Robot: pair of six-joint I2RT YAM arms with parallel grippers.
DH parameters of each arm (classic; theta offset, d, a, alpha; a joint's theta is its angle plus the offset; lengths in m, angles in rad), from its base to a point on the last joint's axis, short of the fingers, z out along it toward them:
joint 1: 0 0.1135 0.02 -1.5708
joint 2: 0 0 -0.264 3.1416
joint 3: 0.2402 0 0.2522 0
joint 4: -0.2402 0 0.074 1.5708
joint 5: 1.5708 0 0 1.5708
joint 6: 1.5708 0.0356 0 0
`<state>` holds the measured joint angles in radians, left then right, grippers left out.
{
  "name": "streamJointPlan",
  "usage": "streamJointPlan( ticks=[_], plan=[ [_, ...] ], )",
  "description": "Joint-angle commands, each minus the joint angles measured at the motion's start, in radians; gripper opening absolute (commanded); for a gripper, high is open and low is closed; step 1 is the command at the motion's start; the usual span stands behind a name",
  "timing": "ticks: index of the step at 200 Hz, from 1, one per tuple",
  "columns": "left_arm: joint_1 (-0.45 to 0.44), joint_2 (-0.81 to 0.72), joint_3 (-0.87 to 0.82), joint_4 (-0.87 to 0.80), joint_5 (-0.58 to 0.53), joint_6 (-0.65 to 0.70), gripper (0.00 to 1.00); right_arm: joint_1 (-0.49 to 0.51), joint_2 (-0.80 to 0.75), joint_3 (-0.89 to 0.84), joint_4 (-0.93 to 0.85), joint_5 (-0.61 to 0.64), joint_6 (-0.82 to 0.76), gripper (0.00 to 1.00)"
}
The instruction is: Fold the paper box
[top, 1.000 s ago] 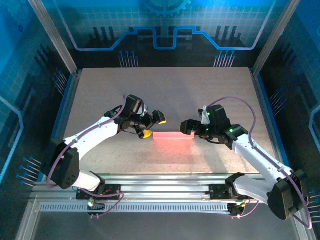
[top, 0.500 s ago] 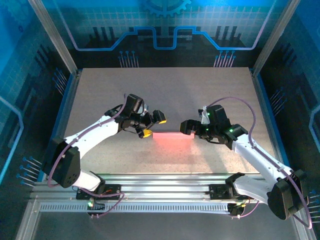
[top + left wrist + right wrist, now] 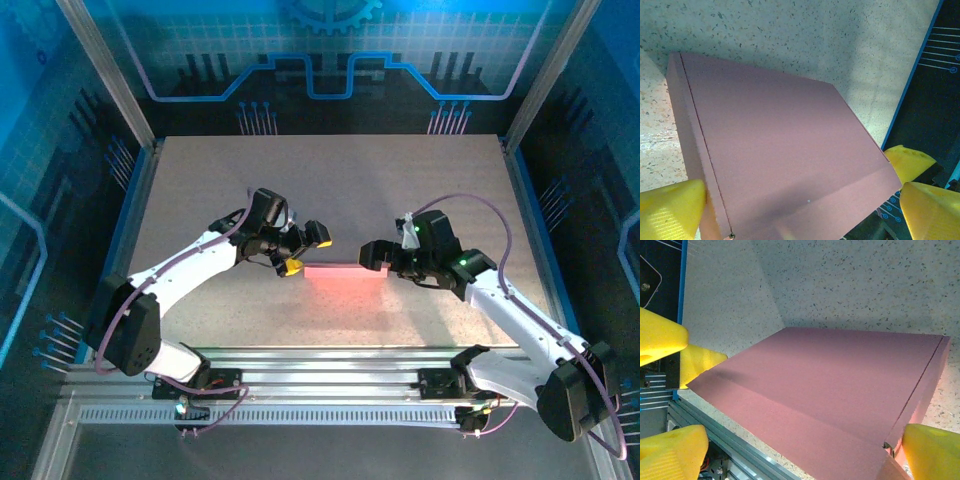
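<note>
the paper box stands upright on a narrow edge in the near half of the speckled worktop, closed into a shallow slab. the left tool sits at the box's left end and the right tool at its right end. both have their yellow-tipped fingers spread wide and pinch nothing. past them the worktop runs on to its far edge.

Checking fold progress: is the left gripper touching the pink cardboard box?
Cannot tell. Left wrist view: a yellow fingertip of the left gripper overlaps the pink cardboard box edge; contact unclear.
</note>
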<state>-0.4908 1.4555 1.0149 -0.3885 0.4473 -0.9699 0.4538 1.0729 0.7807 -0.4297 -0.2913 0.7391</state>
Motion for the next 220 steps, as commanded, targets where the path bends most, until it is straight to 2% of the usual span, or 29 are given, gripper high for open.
streamJointPlan(
  ticks=[1, 136, 220],
  plan=[
    [-0.003, -0.043, 0.043, 0.024, 0.089, -0.018, 0.99, 0.028, -0.007, 0.048, 0.008, -0.055, 0.016, 1.0],
    [0.007, -0.133, -0.004, -0.013, 0.105, -0.043, 0.99, 0.033, -0.045, 0.039, -0.023, -0.064, 0.034, 1.0],
    [0.024, -0.059, -0.011, 0.001, 0.123, -0.033, 0.99, 0.033, 0.012, 0.067, -0.019, -0.049, 0.023, 1.0]
  ],
)
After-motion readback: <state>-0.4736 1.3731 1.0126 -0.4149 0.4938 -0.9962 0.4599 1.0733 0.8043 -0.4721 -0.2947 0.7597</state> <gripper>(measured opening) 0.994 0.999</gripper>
